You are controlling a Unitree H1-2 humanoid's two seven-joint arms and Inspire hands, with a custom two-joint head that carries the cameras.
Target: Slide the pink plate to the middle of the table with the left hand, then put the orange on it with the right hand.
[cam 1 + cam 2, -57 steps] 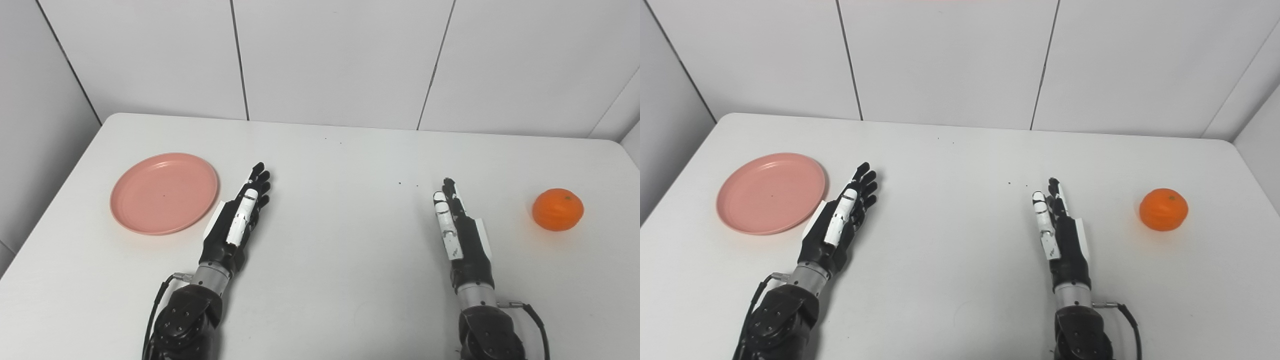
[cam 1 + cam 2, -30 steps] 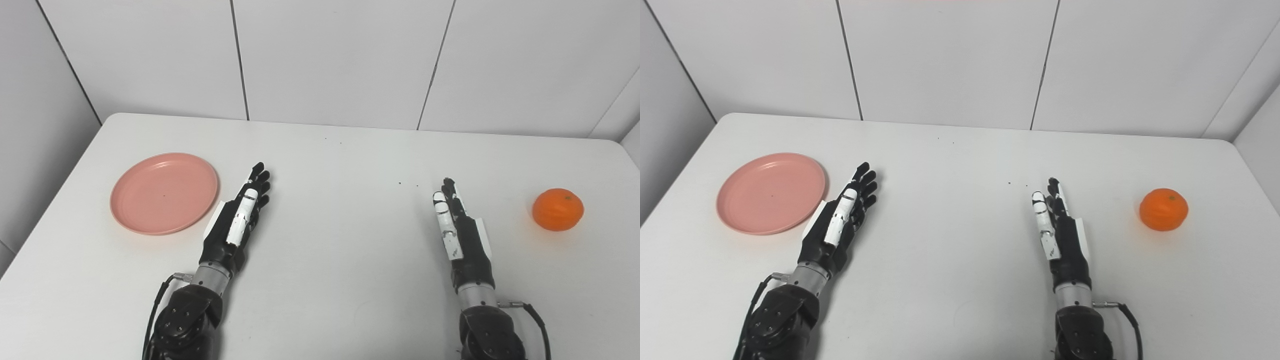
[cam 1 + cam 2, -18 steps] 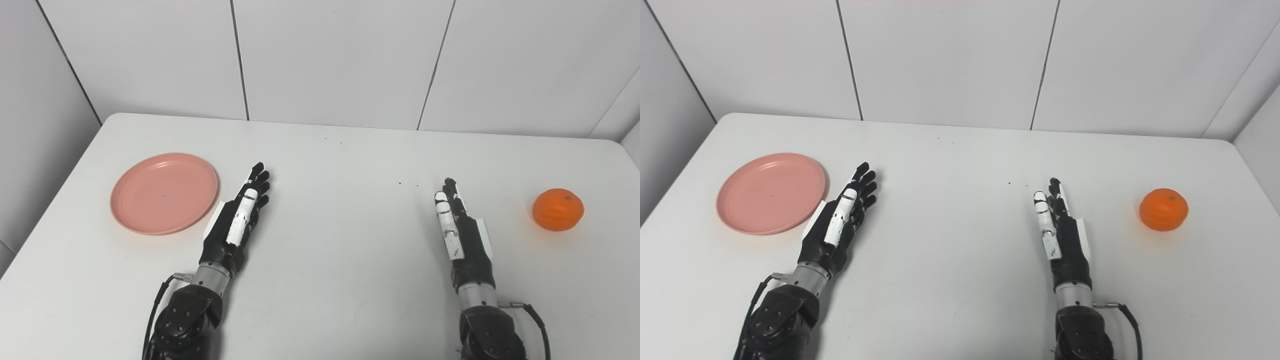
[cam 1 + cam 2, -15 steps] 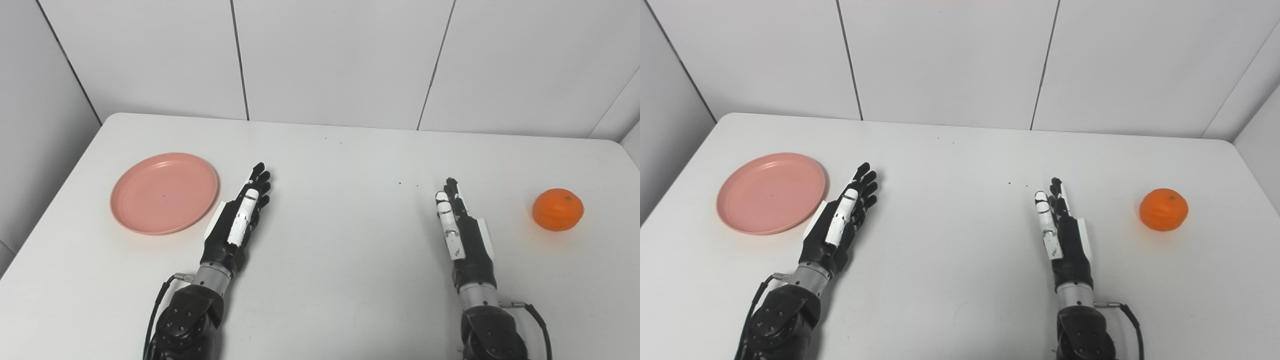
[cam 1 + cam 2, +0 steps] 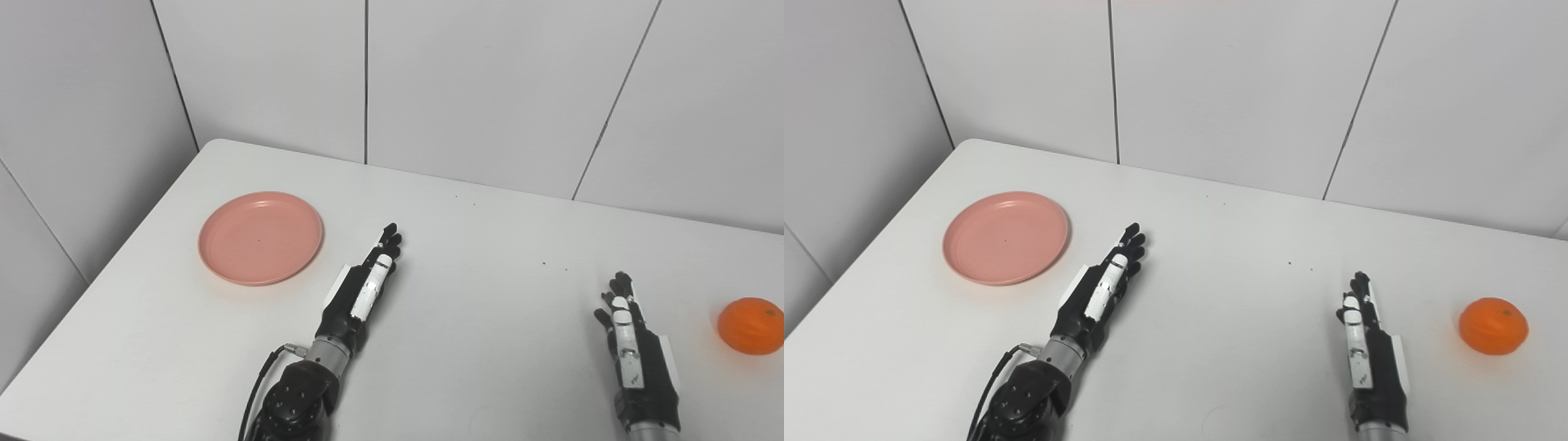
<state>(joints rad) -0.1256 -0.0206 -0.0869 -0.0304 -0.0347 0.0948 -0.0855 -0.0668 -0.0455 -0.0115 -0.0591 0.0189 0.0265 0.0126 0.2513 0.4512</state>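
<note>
I see both views agree. My left hand and right hand lie flat-fingered, empty; pink plate and orange untouched.

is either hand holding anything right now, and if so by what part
Nothing is held. The left hand and right hand are both open with fingers extended, clear of the pink plate and the orange.
</note>
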